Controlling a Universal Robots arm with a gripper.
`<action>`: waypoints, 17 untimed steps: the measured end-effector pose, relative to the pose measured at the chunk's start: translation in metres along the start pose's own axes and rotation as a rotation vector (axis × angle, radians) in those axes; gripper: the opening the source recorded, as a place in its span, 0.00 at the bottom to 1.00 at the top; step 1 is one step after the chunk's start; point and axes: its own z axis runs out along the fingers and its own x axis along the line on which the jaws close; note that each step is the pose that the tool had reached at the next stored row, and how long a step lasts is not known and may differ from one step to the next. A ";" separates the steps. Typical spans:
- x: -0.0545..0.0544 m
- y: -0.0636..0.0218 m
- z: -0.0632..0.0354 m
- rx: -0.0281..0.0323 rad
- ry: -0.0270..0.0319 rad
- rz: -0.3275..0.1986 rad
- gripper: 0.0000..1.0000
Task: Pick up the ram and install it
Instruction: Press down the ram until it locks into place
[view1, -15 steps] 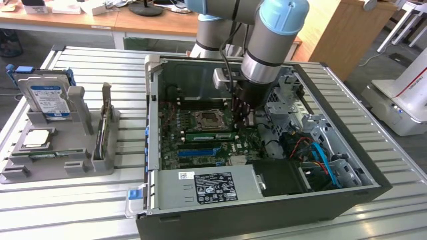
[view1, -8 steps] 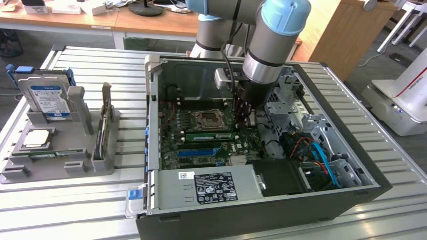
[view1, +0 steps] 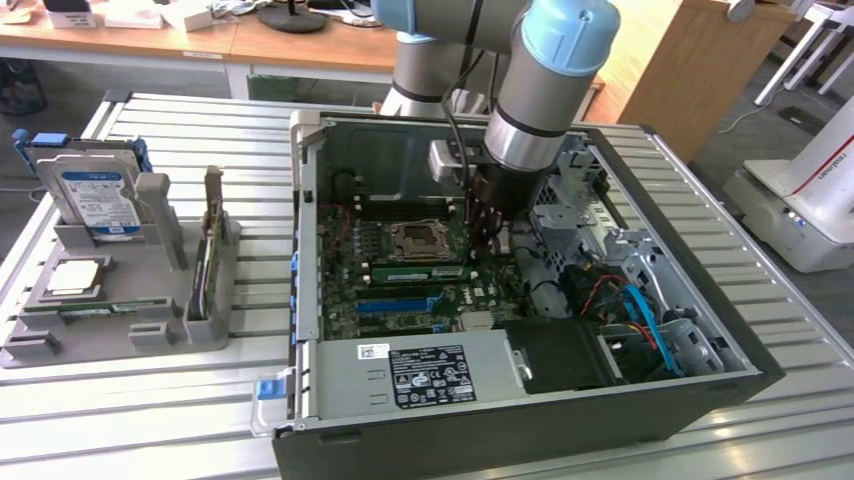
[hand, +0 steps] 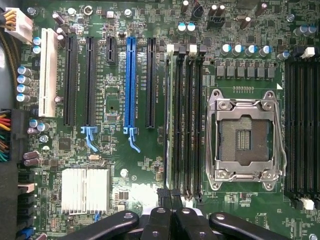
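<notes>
The ram (view1: 424, 271) is a slim green strip standing in a memory slot of the motherboard, just in front of the empty processor socket (view1: 420, 240). In the wrist view the ram (hand: 170, 120) shows edge-on in the slot nearest the black expansion slots. My gripper (view1: 490, 250) hangs inside the open computer case, above the end of the ram toward the exterior view's right. Its black fingertips (hand: 162, 196) stand together in the wrist view and I see nothing between them. The gripper (hand: 169, 196) is shut.
A grey holder (view1: 80, 345) at the exterior view's left carries a hard drive (view1: 96, 200), a square silver processor (view1: 74, 278) and a slim strip (view1: 94, 308) in its front groove. Case walls, the power supply (view1: 414, 375) and cables (view1: 641, 310) hem in the gripper.
</notes>
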 end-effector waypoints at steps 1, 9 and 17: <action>0.000 0.0000 0.0006 0.0000 0.0000 0.000 0.11; -0.001 -0.0001 0.0014 0.0000 -0.0001 0.000 0.11; -0.001 -0.0001 0.0028 0.0001 -0.0001 0.000 0.11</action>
